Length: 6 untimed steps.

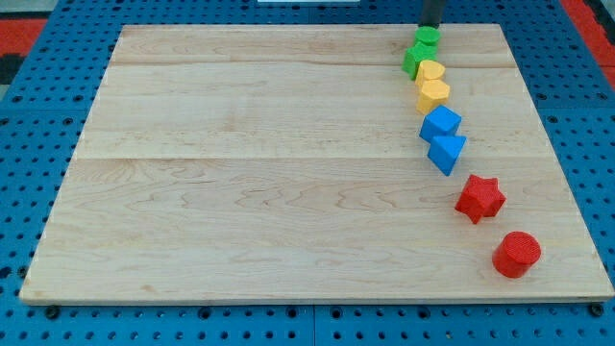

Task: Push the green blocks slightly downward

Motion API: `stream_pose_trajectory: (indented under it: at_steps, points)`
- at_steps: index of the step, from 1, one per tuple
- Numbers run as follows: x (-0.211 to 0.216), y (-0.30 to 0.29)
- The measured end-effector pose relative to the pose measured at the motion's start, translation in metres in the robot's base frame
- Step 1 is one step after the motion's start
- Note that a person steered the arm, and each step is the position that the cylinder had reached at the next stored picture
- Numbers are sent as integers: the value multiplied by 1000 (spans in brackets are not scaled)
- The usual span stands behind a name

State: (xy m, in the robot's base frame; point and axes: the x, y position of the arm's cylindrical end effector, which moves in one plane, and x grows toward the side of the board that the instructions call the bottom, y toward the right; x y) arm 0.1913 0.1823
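- The wooden board [288, 173] fills most of the view and rests on a blue perforated table [29, 125].
- A chain of blocks runs down the board's right part, from the view's top toward the bottom right.
- The red cylinder [517, 255] lies lowest, near the board's bottom right corner, apart from the red star [479, 198] above and to its left.
- Two blue blocks sit together in the middle of the chain: a blue cube-like block [441, 123] touching a blue triangular block [448, 151] below it.
- Two yellow blocks, an upper yellow block [430, 71] and a lower yellow block [433, 93], touch each other just above the blue ones.
- The two green blocks head the chain at the board's top edge: an upper green block [426, 38] and a lower green block [413, 61], touching each other and the yellow pair.
- The dark rod enters at the view's top; the tip [430, 27] stands just above the upper green block, touching or nearly touching its top side. It is a plain rod, with nothing that could open or close.
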Motion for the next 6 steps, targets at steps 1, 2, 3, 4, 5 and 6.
stream_pose_trajectory:
  at_steps: [1,2,3,4,5,6]
  points:
    - [19,0]
    - [53,-17]
    - [88,-27]
    - [114,-21]
    - [114,-22]
    - [114,-4]
